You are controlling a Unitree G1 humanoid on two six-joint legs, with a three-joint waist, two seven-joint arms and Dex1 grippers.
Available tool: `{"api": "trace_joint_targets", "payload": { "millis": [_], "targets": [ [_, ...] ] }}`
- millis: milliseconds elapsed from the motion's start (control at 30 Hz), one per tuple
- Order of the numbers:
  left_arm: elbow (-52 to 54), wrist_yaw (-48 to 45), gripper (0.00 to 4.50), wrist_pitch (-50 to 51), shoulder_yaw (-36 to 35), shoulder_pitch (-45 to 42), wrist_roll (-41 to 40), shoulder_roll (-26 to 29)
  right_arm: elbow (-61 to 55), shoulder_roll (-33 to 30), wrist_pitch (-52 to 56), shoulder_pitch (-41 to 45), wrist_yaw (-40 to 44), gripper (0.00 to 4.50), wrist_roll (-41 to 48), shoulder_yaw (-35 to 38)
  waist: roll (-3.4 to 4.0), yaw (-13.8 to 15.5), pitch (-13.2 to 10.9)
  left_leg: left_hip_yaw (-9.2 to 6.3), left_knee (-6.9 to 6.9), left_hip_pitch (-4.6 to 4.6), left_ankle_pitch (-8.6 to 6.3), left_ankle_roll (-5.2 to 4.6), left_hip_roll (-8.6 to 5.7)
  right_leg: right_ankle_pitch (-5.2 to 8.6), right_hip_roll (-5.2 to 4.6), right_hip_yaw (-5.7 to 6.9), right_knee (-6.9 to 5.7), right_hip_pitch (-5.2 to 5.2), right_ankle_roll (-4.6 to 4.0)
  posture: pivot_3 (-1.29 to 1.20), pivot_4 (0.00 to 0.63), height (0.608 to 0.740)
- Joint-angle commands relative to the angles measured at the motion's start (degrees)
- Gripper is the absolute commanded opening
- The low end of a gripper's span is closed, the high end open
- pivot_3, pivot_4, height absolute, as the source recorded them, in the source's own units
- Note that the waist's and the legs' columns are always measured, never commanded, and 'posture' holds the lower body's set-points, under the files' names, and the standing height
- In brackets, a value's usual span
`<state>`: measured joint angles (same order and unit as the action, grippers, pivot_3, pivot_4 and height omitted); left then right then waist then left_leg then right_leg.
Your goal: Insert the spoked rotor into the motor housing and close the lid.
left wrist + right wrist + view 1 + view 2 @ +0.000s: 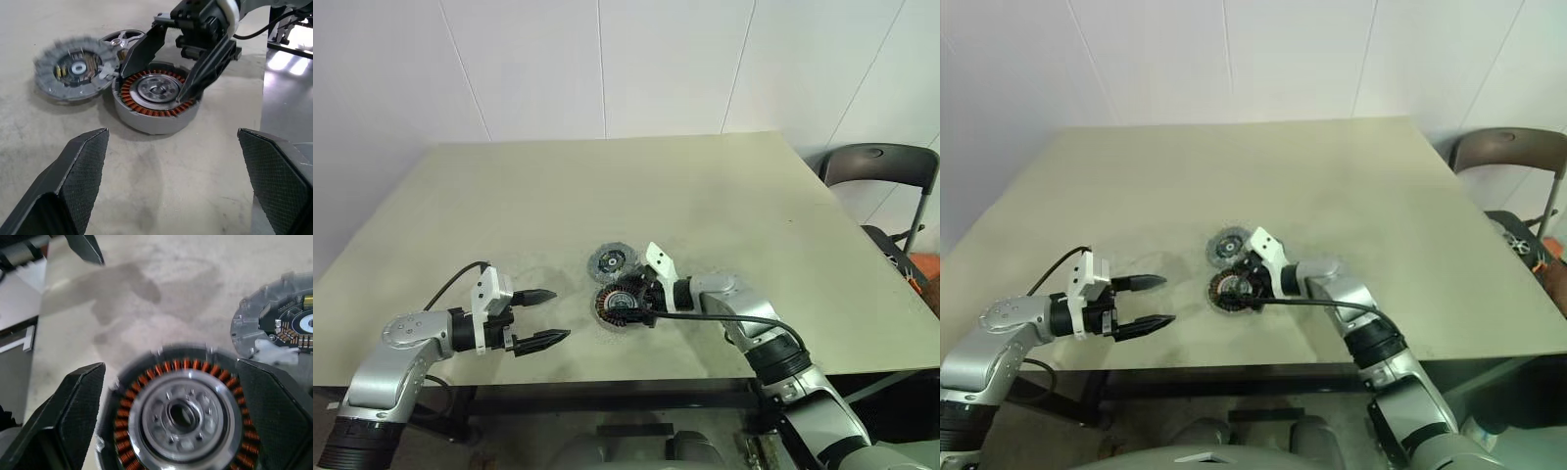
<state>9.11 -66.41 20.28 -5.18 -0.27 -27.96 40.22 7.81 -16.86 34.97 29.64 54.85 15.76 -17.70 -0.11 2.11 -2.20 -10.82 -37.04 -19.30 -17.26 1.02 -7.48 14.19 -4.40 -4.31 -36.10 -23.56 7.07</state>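
In the left eye view, a big pale table (pixel 607 196) fills the middle. The left gripper (pixel 546 315) hangs over the near left part of the table. Its two black fingers stand wide apart and hold nothing. The right gripper (pixel 628 305) reaches in from the right. Its fingers sit on both sides of the motor housing (pixel 617 309), a round thing with copper wire inside. Just behind the housing lies the lid (pixel 612 260), a flat grey disc. A dark chair (pixel 876 166) stands past the right edge of the table.

In the right eye view, the same things show. The housing (pixel 1231 291) lies near the front middle of the table, and the lid (pixel 1227 247) is just behind it. The left gripper is well apart from both.

In the left wrist view, the housing (pixel 157 100) sits flat on the table, a grey ring with orange wire around a silver middle. The right gripper's fingers (pixel 205 68) stand spread over it, one on each side, and the tip of one is down at the ring of wire. The lid (pixel 76 68) lies just beside the housing, and it is so close that they may touch. A small spoked silver piece (pixel 122 38) peeks out behind them.

In the right wrist view, the housing (pixel 183 418) is very close, between the two wide black fingers (pixel 63 421). The fingers do not squeeze it. The lid (pixel 279 320) lies near it at the edge.
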Motion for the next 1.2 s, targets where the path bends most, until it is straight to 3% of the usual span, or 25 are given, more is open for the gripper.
{"api": "trace_joint_targets", "payload": {
  "millis": [33, 133, 233, 567, 633, 1000, 1200],
  "targets": [
    [0.26, -0.59, 4.5, -1.6, 0.11, -0.54, 0.2, 0.42, -5.04, -0.13, 1.83, 1.94, 1.53, 4.49, 2.91, 1.47, 0.0, 0.01, 0.0, 0.0, 0.0, 0.0, 0.0, 0.0, 0.0, 0.0, 0.0, 0.0, 0.0, 0.0, 0.0, 0.0, 0.0, 0.74],
    [-0.06, -0.66, 4.5, -1.89, 0.34, -0.7, 0.24, 0.38, -6.36, 0.07, 3.45, 2.23, 1.13, 4.49, 4.36, 2.55, 0.0, -0.01, 0.0, 0.0, 0.01, 0.0, 0.0, 0.0, 0.0, 0.0, 0.0, 0.0, 0.0, -0.01, 0.0, 0.0, 0.0, 0.74],
    [-0.23, -0.6, 4.5, -2.05, 0.57, -0.87, 0.19, 0.36, -4.54, 0.14, 1.48, 2.47, -0.55, 3.93, 3.01, 2.92, 0.0, 0.01, 0.0, 0.0, 0.01, 0.0, 0.0, 0.0, 0.01, 0.0, 0.0, 0.0, 0.0, -0.01, 0.0, 0.0, 0.0, 0.74],
    [-0.49, -0.36, 4.5, -1.99, 1.06, -1.41, 0.11, 0.63, -2.16, -0.78, -1.32, 1.37, -0.58, 0.51, 1.21, 1.84, 0.01, -0.03, 0.0, 0.0, 0.02, -0.03, 0.0, 0.0, 0.01, 0.0, 0.0, 0.0, 0.0, -0.04, 0.0, 0.0, 0.0, 0.74],
    [-0.46, -0.29, 4.5, -1.92, 1.06, -1.53, 0.09, 0.65, -1.83, -0.92, -1.7, 1.16, -0.36, 0.02, 0.97, 1.51, 0.01, -0.02, -0.01, 0.0, 0.02, -0.03, 0.0, 0.0, 0.01, 0.0, 0.0, 0.0, 0.01, -0.04, 0.0, 0.0, 0.0, 0.74],
    [0.37, 0.12, 4.5, -1.29, 0.94, -1.77, -0.22, 0.88, 2.05, -4.21, -4.6, -2.39, 2.28, 0.02, -4.29, -3.68, 0.03, 0.06, 0.0, 0.01, 0.02, -0.04, 0.0, 0.0, 0.01, 0.0, 0.0, 0.01, 0.03, -0.03, 0.0, 0.0, 0.0, 0.74],
    [0.51, 0.26, 4.5, -0.91, 1.06, -2.12, -0.22, 1.14, 1.77, -1.23, -4.65, -1.35, -0.23, 0.02, -1.36, 0.89, 0.01, 0.03, 0.0, 0.01, 0.01, 0.06, 0.0, 0.0, 0.02, 0.0, 0.01, 0.0, 0.0, 0.06, 0.0, 0.0, 0.0, 0.74]
  ]
}}
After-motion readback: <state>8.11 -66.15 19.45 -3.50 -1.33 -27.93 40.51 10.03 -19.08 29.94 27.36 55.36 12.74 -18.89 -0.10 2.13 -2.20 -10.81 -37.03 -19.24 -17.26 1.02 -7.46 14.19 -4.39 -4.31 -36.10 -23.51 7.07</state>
